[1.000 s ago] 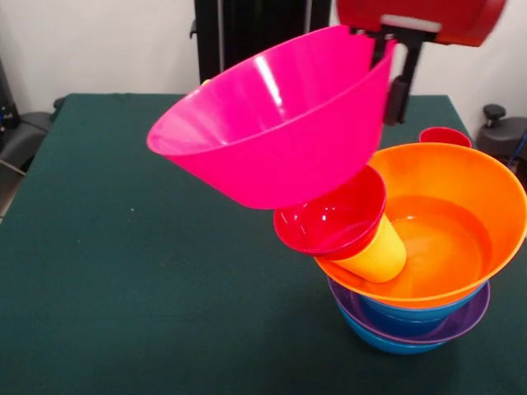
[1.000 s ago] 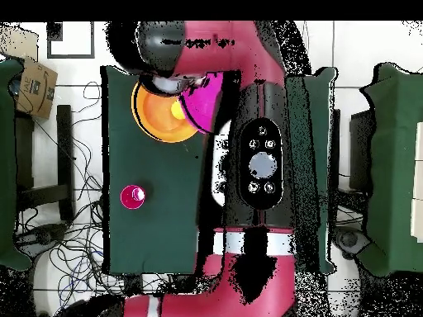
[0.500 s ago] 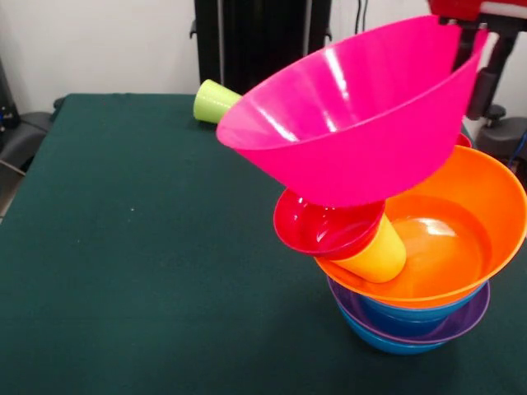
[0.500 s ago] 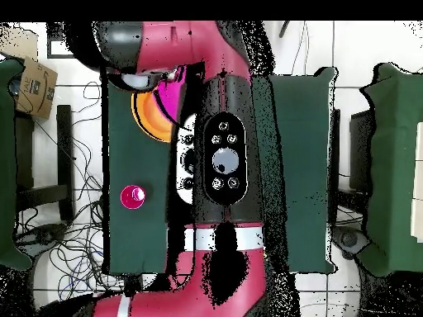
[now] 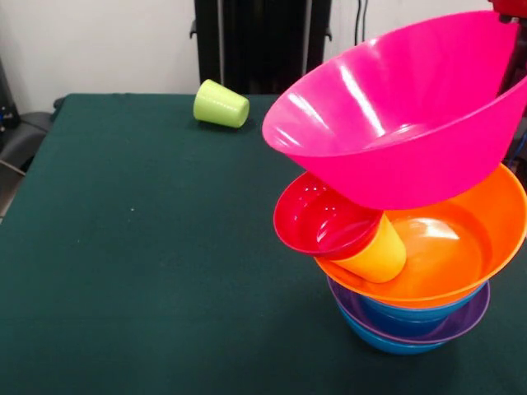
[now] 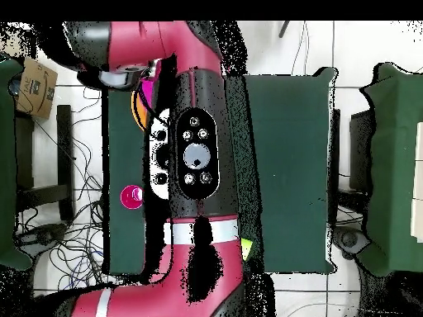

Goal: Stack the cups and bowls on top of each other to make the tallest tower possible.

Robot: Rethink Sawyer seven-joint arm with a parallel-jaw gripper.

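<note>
The tower stands near the table's front right corner: blue and purple bowls lowest, the wide orange bowl above, a tilted yellow cup in it with the small red bowl on its mouth. The pink bowl tilts just above them. My gripper barely shows, but it is closed on the pink bowl's rim. A lime green cup lies far back.
</note>
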